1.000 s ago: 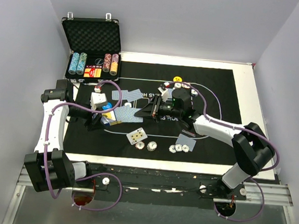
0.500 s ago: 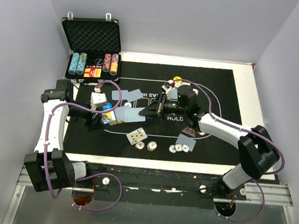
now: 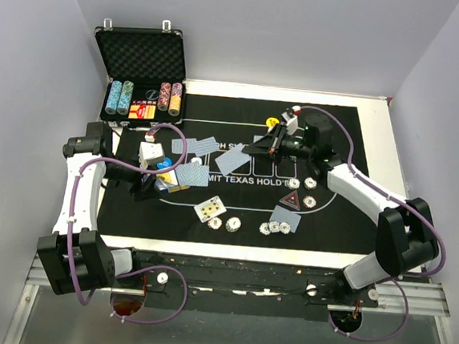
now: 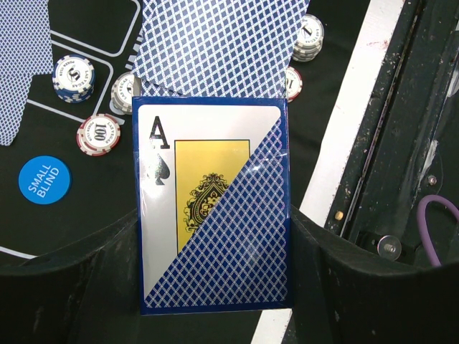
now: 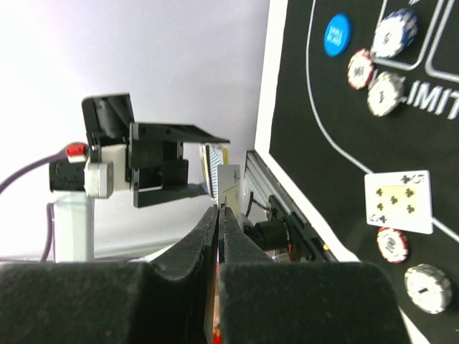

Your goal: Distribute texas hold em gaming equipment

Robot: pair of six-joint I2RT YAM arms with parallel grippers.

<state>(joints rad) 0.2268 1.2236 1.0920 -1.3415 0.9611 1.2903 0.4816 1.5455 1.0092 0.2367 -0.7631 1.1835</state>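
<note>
- Left gripper clamps the blue-backed card deck, ace of spades showing, by the left edge of the black printed mat. Prob. held as a dispenser for the other arm.
- Right gripper is above mat centre, jaws pinched nearly together. The thin sliver betw. them looks like the single blue-backed card, kept flat for laying down.
- Small round white-patterned chips and dark red triangular marker already sit right of mat centre.

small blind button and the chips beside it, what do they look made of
The small blind button: probably plastic; a flat, even blue, matte face with crisp white printed lettering. The chips: likely plastic or clay composite; striped moulded edges around a printed centre label. The look alone can't settle which.
</note>
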